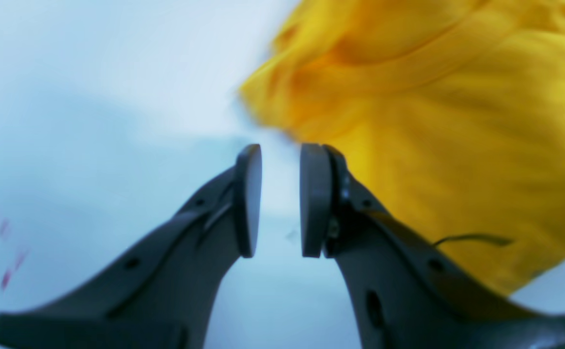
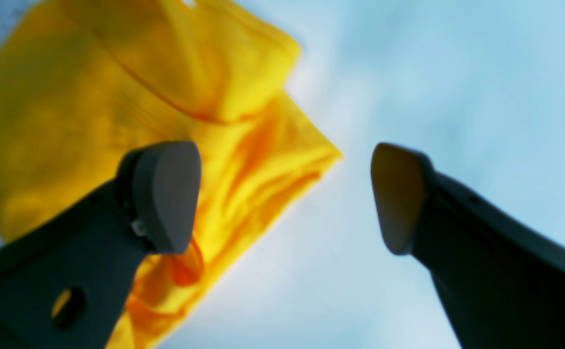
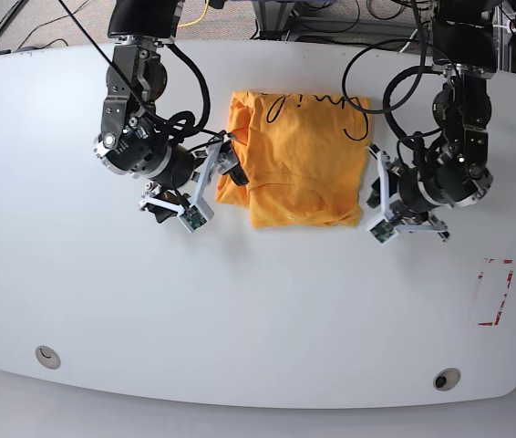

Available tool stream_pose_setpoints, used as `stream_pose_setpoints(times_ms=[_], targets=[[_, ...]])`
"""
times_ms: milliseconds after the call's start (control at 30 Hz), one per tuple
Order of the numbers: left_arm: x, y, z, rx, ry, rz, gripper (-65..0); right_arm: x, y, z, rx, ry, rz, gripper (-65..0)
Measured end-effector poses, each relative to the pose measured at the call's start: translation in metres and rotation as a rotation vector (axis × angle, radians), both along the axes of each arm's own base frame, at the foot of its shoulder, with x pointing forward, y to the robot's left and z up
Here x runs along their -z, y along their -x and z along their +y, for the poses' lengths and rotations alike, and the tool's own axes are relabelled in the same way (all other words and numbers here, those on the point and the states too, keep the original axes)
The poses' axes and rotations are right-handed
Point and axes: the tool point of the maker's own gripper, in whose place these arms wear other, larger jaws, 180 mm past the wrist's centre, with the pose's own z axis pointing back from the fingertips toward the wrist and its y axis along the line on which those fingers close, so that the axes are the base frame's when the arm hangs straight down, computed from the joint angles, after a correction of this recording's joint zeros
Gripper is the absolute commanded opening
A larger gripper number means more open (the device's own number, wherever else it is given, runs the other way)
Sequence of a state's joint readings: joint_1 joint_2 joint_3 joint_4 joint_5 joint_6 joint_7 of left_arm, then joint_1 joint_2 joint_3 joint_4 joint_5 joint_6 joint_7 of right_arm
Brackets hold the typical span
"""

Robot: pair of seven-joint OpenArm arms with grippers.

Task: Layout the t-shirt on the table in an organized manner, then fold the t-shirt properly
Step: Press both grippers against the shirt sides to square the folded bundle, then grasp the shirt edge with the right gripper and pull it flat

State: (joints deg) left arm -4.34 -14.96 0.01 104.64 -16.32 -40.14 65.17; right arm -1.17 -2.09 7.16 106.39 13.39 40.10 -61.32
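Observation:
The orange-yellow t-shirt (image 3: 299,155) lies bunched in a rough rectangle on the white table (image 3: 258,301), with its black line print (image 3: 313,105) along the far edge. My right gripper (image 3: 224,167) hovers at the shirt's left edge. In the right wrist view this gripper (image 2: 285,184) stands wide open with nothing between its fingers, and wrinkled cloth (image 2: 142,97) lies under one finger. My left gripper (image 3: 372,190) sits at the shirt's right edge. Up close, the left gripper (image 1: 281,160) has its pads a narrow gap apart and holds nothing, with the shirt (image 1: 457,121) just beside it.
A red tape outline (image 3: 495,292) marks the table's right side. Two round grey grommets (image 3: 46,356) (image 3: 446,378) sit near the front edge. Cables and arm bases crowd the far edge behind the shirt.

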Motion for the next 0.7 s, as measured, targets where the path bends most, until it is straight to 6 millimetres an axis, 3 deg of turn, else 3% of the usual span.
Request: stream_pose_setpoints(times_ms=[233,467,533,700], targets=[[-0.019,-0.011,0.054,-0.177,0.006,-0.061,-52.6,0.003,-0.001,0.017,0.011,-0.05,0.023,-12.5],[-0.025,-0.012,0.074,-0.241,0.012,-0.08,-52.6,0.013,-0.007,0.032,0.001,-0.1,0.063,-13.0],[-0.026,-0.012,0.075,-0.246,0.012,-0.082,-52.6,0.021,-0.008,0.035,-0.001,-0.114,0.088,-15.2],[-0.027,-0.012,0.078,-0.253,0.013,-0.087,-52.6,0.038,-0.005,0.046,0.001,-0.195,0.14,-29.0]])
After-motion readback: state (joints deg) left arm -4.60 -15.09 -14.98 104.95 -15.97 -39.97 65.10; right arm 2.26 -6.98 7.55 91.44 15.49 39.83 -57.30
